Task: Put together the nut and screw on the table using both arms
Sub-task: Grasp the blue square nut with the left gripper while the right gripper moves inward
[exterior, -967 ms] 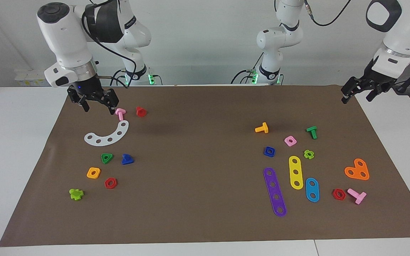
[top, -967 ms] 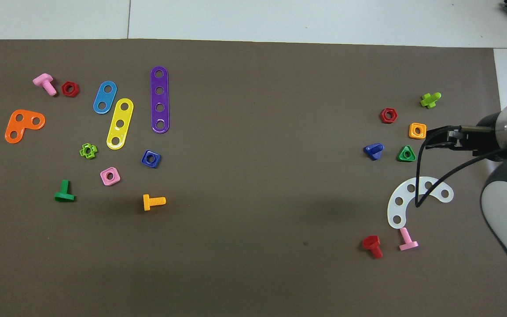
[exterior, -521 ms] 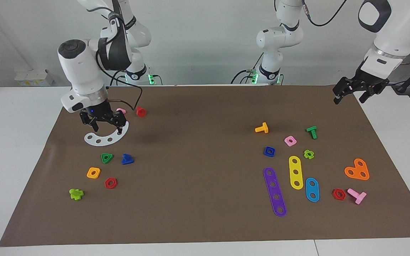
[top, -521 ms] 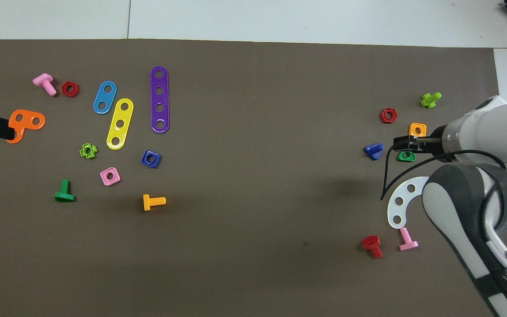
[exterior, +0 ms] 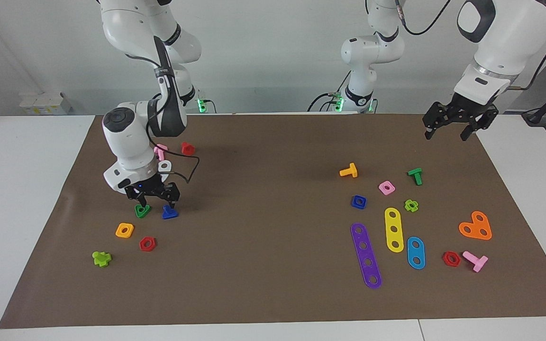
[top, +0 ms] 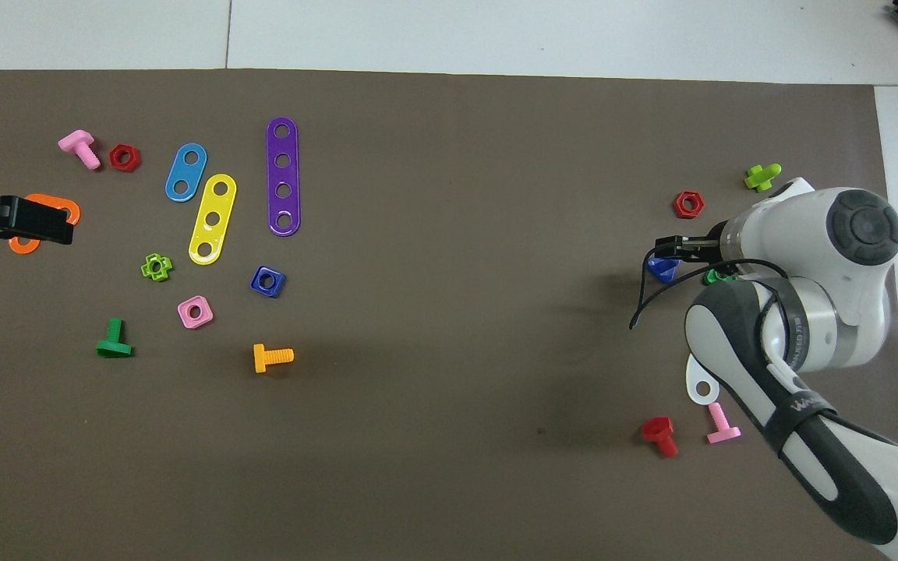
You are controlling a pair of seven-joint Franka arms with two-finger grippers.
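Observation:
The dark blue screw [exterior: 169, 212] lies on the brown mat [exterior: 273, 156] toward the right arm's end, beside a green triangular nut [exterior: 142, 210]. My right gripper [exterior: 155, 199] is open and low over these two pieces, one finger just above the screw; in the overhead view it [top: 673, 249] partly covers the screw [top: 662, 269]. The dark blue square nut [exterior: 359, 201] lies flat toward the left arm's end and also shows in the overhead view [top: 267, 281]. My left gripper [exterior: 457, 127] is open and empty, raised over the orange heart plate [top: 53, 207].
Around the screw lie an orange square nut [exterior: 124, 230], a red hex nut [exterior: 147, 244], a white curved plate [exterior: 165, 166], a pink bolt [exterior: 160, 151] and a red bolt [exterior: 187, 148]. Beside the nut lie a pink square nut [exterior: 386, 187], an orange bolt [exterior: 349, 170] and a purple strip [exterior: 366, 255].
My right gripper has moved almost straight down, from high above the mat to just over the screw. My left gripper has moved in over the mat.

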